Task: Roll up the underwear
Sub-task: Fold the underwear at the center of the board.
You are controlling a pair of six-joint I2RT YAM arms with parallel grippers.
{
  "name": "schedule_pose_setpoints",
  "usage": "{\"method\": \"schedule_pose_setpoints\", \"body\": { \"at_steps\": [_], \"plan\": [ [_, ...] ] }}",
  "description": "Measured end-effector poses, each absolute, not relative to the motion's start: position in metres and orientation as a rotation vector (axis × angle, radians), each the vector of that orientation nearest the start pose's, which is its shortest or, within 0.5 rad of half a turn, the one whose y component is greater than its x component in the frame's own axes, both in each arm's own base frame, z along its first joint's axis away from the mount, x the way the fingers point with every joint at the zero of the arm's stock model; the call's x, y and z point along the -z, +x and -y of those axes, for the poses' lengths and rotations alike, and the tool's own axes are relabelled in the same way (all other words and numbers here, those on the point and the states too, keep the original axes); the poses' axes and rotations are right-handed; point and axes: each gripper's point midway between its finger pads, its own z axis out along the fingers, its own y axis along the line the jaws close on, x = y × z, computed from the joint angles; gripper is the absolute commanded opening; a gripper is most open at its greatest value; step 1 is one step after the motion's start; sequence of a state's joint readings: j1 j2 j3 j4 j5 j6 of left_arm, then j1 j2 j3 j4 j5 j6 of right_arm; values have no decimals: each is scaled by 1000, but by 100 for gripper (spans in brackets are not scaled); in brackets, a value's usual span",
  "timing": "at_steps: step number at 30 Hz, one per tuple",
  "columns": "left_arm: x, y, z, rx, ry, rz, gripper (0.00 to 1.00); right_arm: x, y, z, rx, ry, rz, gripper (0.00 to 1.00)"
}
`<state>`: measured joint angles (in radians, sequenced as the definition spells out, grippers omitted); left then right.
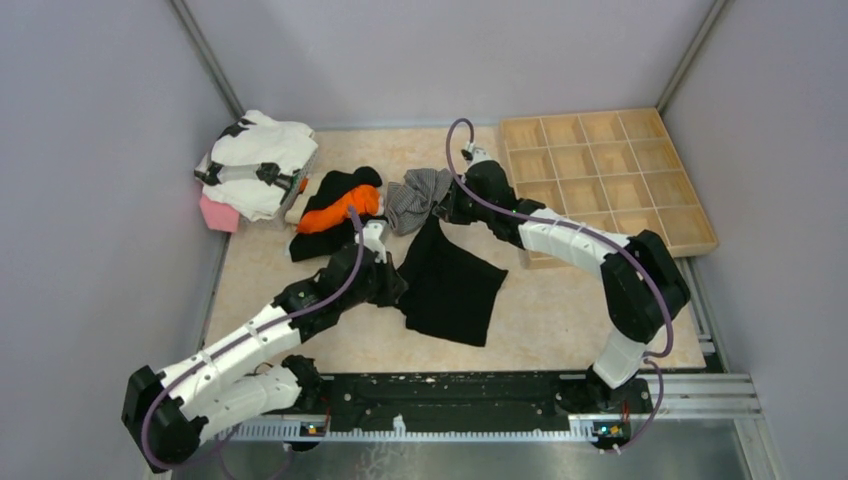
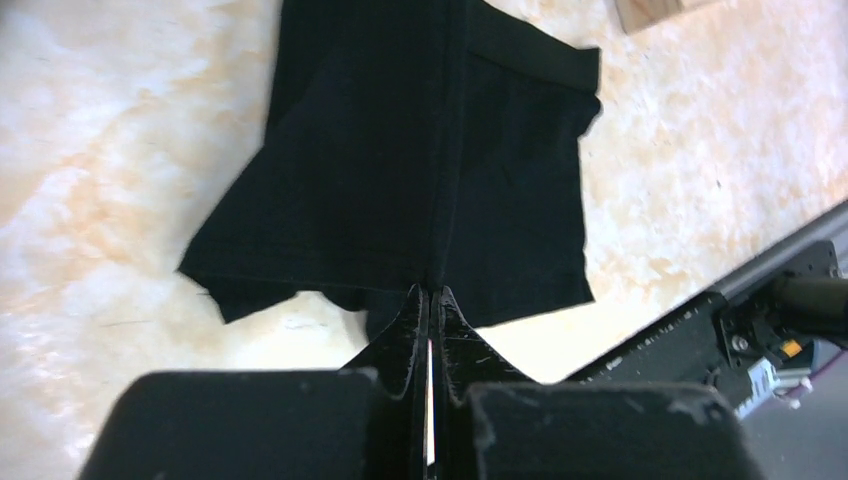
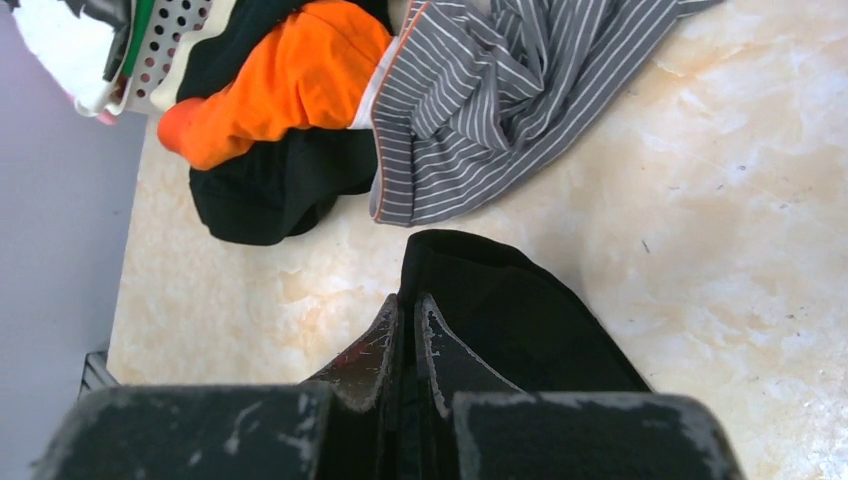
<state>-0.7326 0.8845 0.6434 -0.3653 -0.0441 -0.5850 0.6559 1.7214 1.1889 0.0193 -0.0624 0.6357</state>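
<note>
Left claw (image 2: pixel 431 292) and right claw (image 3: pixel 405 303) each pinch an edge of the black underwear (image 1: pixel 452 285). Apply even tension; lay it flat on the surface (image 1: pixel 560 310) before rolling.

1. This is a robot lab test cell. Plain grey panel walls (image 1: pixel 100 150) on metal frame posts (image 1: pixel 207 55) box in the marbled table (image 1: pixel 560 320) to the left, to the right and beyond the jaws.
2. Both arms are bolted to a black rail (image 1: pixel 450 395) behind the jaws, with purple cables (image 1: pixel 448 150) looped along them.
3. Practice props lie about. A wooden grid tray (image 1: pixel 600 160) sits right of the right gripper (image 1: pixel 440 212), and a clothes heap (image 1: pixel 260 160) lies beyond the left gripper (image 1: pixel 395 285). The black underwear (image 1: pixel 450 280) is pinched in both pairs of jaws.
</note>
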Motion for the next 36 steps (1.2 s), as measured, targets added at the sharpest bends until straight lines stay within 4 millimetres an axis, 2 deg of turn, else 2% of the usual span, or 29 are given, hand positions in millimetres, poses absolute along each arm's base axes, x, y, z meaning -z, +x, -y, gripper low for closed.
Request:
{"method": "schedule_pose_setpoints", "body": {
  "at_steps": [4, 8, 19, 24, 28, 32, 36],
  "plan": [
    [-146, 186, 233, 726, 235, -2273, 0, -155, 371, -335, -846, -84, -2194, 0],
    [-144, 174, 257, 749, 296, -2283, 0, -150, 360, -325, -830, -90, -2210, 0],
    [-120, 163, 286, 755, 349, -2330, 0, -139, 327, -276, -711, -55, -2233, 0],
    [-107, 162, 301, 777, 381, -2338, 0, -116, 316, -256, -640, -30, -2278, 0],
    [-87, 160, 310, 775, 410, -2373, 0, -90, 305, -242, -581, -16, -2336, 0],
    [-72, 154, 315, 780, 442, -2398, 0, -80, 298, -234, -554, -11, -2358, 0],
    [-71, 149, 321, 806, 463, -2392, 0, -76, 292, -226, -535, -2, -2365, 0]
  ]
}}
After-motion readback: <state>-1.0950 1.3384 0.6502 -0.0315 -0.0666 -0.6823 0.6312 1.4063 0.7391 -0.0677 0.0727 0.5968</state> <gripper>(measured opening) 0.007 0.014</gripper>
